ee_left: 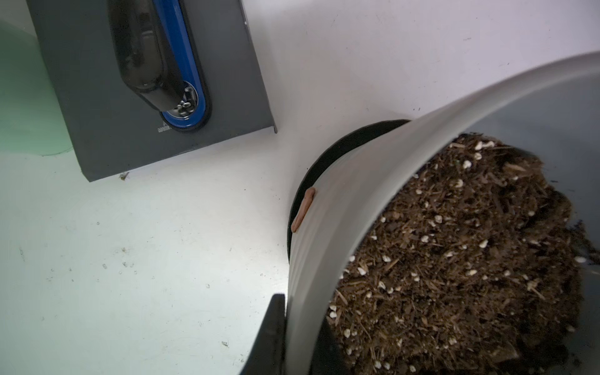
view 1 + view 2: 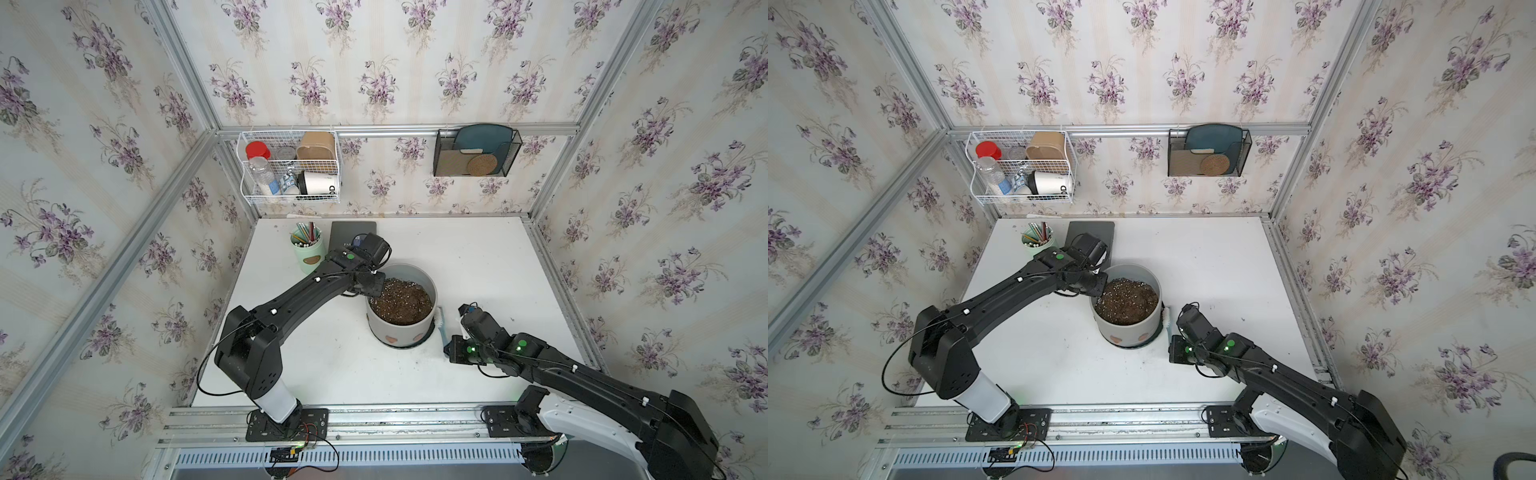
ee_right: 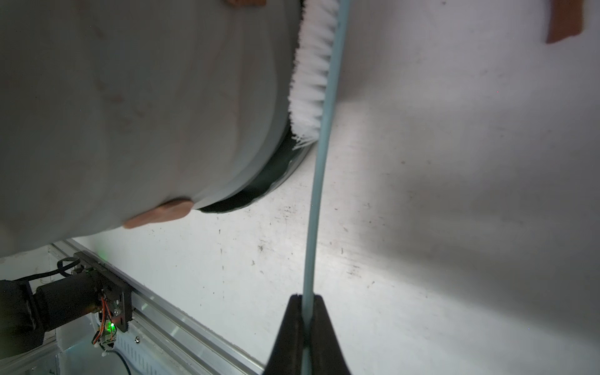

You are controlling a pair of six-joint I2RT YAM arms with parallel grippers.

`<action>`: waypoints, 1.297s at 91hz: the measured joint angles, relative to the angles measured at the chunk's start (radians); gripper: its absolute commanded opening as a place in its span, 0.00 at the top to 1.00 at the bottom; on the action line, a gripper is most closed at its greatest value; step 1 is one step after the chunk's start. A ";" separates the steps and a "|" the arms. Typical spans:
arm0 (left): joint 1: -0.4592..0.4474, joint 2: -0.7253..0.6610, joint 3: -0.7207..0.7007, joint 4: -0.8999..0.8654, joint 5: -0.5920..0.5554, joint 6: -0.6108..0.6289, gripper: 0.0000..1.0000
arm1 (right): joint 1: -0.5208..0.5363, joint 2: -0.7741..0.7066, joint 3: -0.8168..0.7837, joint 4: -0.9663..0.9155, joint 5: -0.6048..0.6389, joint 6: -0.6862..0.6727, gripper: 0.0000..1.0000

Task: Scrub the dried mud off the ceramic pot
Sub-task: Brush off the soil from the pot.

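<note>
the ceramic pot (image 2: 405,330), at centre of a top view, seems heavy, stiff, smooth and breakable; its rim is a good hold. the left gripper (image 1: 302,337) is clamped there, and the right gripper (image 3: 306,324) is clamped on the brush (image 3: 319,194) handle.

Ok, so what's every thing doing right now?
ceramic pot: upright, full of soil.
dried mud: blobs stuck on the pot's wall.
brush: held, bristles against the pot's side.
left gripper: shut on the pot's rim.
right gripper: shut on the brush handle.
pencil cup: upright, pencils inside.
</note>
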 measured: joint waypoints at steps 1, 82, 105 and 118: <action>0.000 0.000 0.000 0.000 0.000 0.000 1.00 | 0.001 0.000 -0.001 0.003 0.000 0.000 1.00; -0.001 -0.005 -0.009 0.007 -0.004 0.000 1.00 | 0.002 -0.126 0.085 -0.112 0.132 -0.019 1.00; -0.001 -0.011 -0.017 0.013 -0.005 0.000 1.00 | -0.074 -0.115 0.111 -0.209 0.204 -0.014 1.00; -0.001 -0.018 -0.023 0.013 -0.009 0.000 1.00 | -0.141 -0.059 0.135 -0.251 0.226 -0.006 1.00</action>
